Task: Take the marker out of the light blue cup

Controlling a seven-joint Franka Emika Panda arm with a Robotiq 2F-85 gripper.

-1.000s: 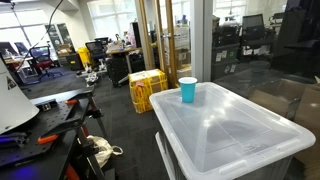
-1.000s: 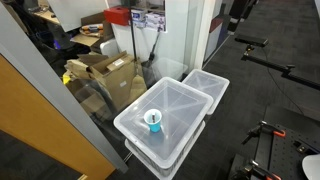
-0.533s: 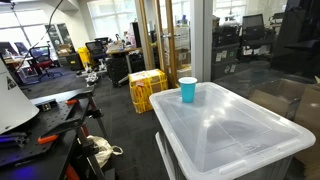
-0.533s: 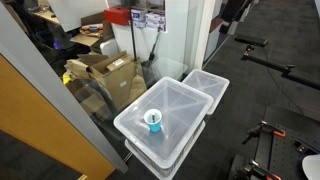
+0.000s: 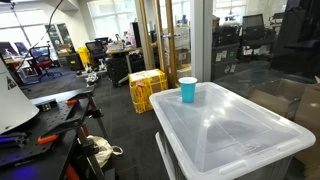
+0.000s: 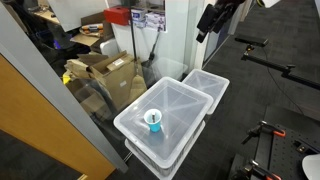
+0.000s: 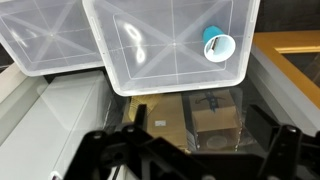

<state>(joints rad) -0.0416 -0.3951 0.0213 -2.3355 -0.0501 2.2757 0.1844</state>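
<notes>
The light blue cup (image 5: pixel 188 89) stands upright near a corner of the lid of a translucent bin (image 5: pixel 230 135). It shows in both exterior views and in the wrist view (image 7: pixel 217 44). In an exterior view a dark speck sits in the cup's mouth (image 6: pixel 153 120), which may be the marker; I cannot make the marker out clearly in any view. My gripper (image 6: pixel 207 22) hangs high above and well away from the cup, beyond the bins. In the wrist view its dark fingers (image 7: pixel 190 152) are spread wide apart with nothing between them.
A second translucent bin (image 6: pixel 207 86) stands beside the first. Cardboard boxes (image 6: pixel 108 74) sit behind a glass partition next to the bins, also seen in the wrist view (image 7: pixel 212 112). A yellow crate (image 5: pixel 147 89) stands on the floor beyond the cup.
The arm has come further into an exterior view from the top edge, moving left and down toward the bins. The cup and bins have not moved.
</notes>
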